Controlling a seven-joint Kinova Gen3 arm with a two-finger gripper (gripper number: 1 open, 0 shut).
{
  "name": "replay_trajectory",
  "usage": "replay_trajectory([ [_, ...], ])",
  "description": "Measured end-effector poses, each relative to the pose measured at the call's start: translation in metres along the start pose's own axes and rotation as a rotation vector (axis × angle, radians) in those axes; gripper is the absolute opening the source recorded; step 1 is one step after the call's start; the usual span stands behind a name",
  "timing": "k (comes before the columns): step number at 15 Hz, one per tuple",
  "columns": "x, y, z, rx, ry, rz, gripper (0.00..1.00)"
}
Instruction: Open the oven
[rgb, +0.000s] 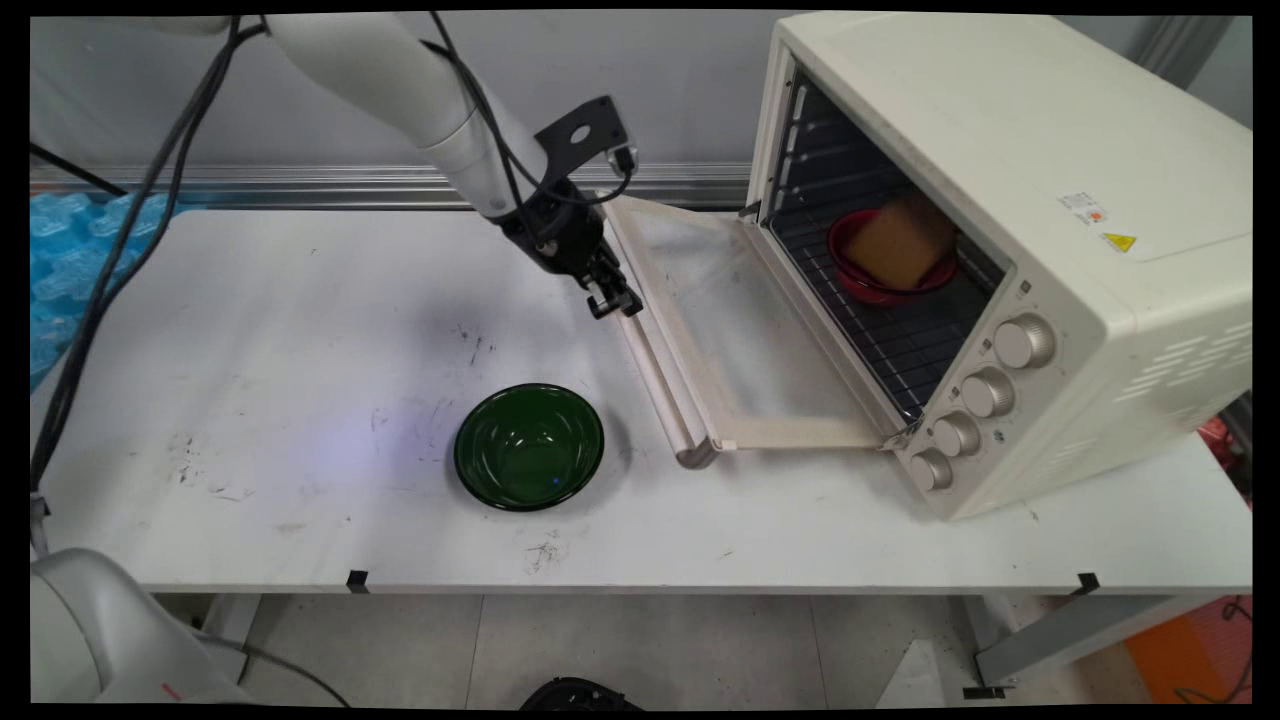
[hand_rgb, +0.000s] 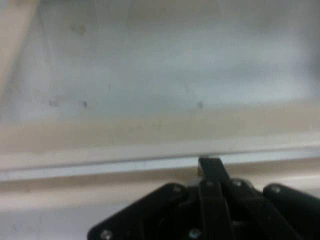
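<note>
Cream oven door (rgb: 735, 330) lies open, flat; its handle (rgb: 655, 370) runs crosswise just beyond the hand (rgb: 615, 300). Fingers pressed together, holding nothing.

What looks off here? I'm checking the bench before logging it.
Nothing is spilled or broken. The oven sits at an angle with its door folded down flat; a red bowl holding a brown block is inside. The table is scuffed.
</note>
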Motion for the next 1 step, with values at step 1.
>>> replay_trajectory([
  [1, -0.003, 0.0002, 0.0, 0.001, -0.005, -0.001, 0.0],
])
